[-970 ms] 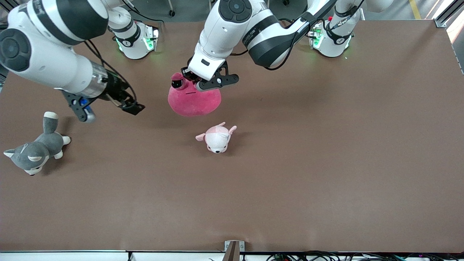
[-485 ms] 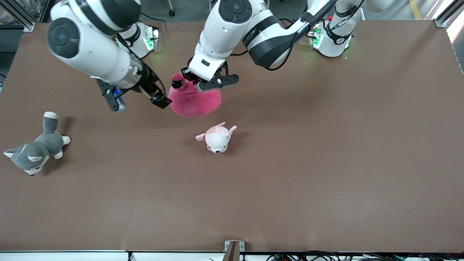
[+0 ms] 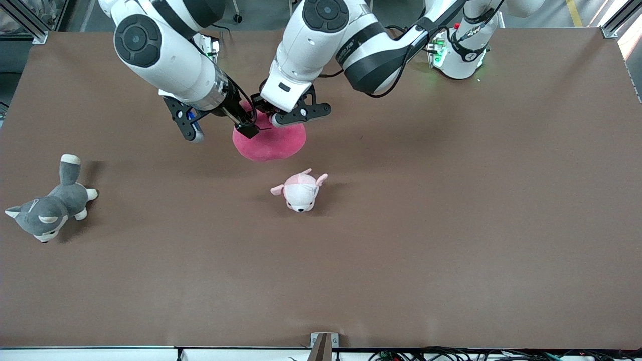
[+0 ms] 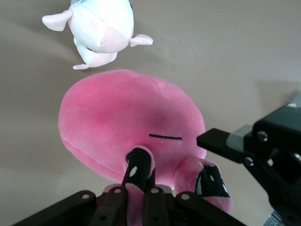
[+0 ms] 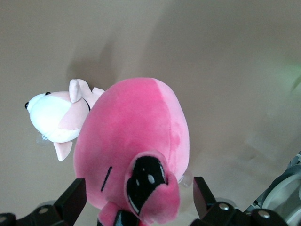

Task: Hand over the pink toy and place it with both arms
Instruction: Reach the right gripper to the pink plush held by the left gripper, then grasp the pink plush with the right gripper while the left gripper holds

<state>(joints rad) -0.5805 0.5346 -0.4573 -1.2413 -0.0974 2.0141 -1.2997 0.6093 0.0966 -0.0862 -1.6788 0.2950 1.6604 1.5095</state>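
The left pincer point(image 3: 268, 114) grips the pink toy point(image 3: 271, 142) by one of its eye bumps; in the left wrist view the fingers point(image 4: 137, 175) are pinched on that bump, with the second bump free beside it. The toy hangs from this grip, raised off the table point(image 3: 451, 225), over the part of the table toward the robots' bases, and the small pink-and-white plush point(image 3: 300, 190) lies on the table under and nearer to the front camera.

The right pincer point(image 3: 220, 123) is at the toy's upper end too. In the front view it meets the toy from about ten o'clock, while the left pincer comes in from about one o'clock, so both crowd the same eye end. The right wrist view shows its fingers point(image 5: 70, 205) spread wide, one on each side of the free eye bump point(image 5: 150, 186), not touching it.

The toy's body hangs away from both pincers, toward six o'clock in the front view. I judge the handover turns on this: the right pincer need only narrow on the free bump, just beside the left's grip.

The grey-and-white plush dog point(image 3: 47, 208) lies well apart, at the right arm's end of the table.
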